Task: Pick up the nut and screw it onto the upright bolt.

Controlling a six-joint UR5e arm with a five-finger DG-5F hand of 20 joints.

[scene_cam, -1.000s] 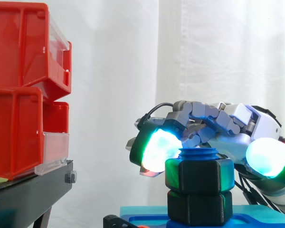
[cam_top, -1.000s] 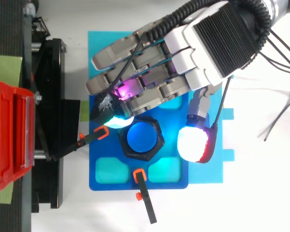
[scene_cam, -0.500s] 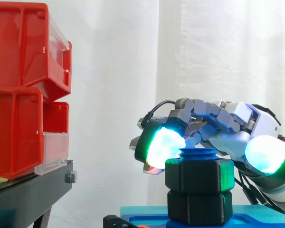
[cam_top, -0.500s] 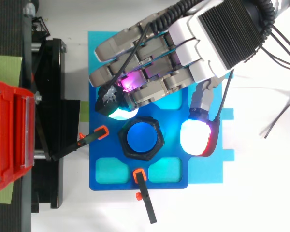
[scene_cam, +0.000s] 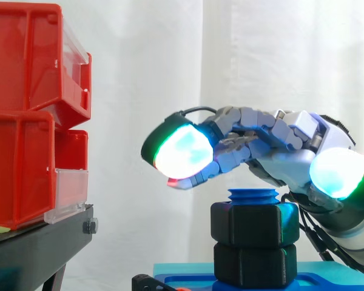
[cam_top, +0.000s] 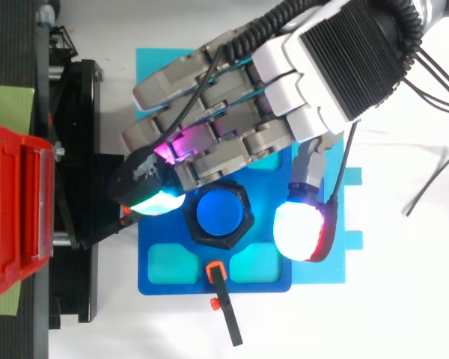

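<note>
A blue upright bolt [scene_cam: 252, 195] stands on a blue fixture plate [cam_top: 157, 280]. A black hex nut [scene_cam: 255, 223] sits on its thread, just below the bolt's top, with a second black hex piece [scene_cam: 253, 264] under it. From above, the nut [cam_top: 244, 217] rings the bolt's blue top [cam_top: 220, 213]. My hand [scene_cam: 285, 157] hovers above the bolt, clear of the nut, its fingers stretched out to the left and holding nothing. The thumb's glowing pad [cam_top: 299, 230] hangs to the right of the nut.
Red bins [scene_cam: 30, 115] are stacked on a black stand [scene_cam: 42, 242] at the left. Black clamps with orange tips [cam_top: 224, 299] hold the plate's front and left edges. A lighter cyan sheet [cam_top: 325, 262] lies under the plate.
My hand has risen off the nut's level and its fingers have straightened and reached further left. The nut has stayed on the bolt.
</note>
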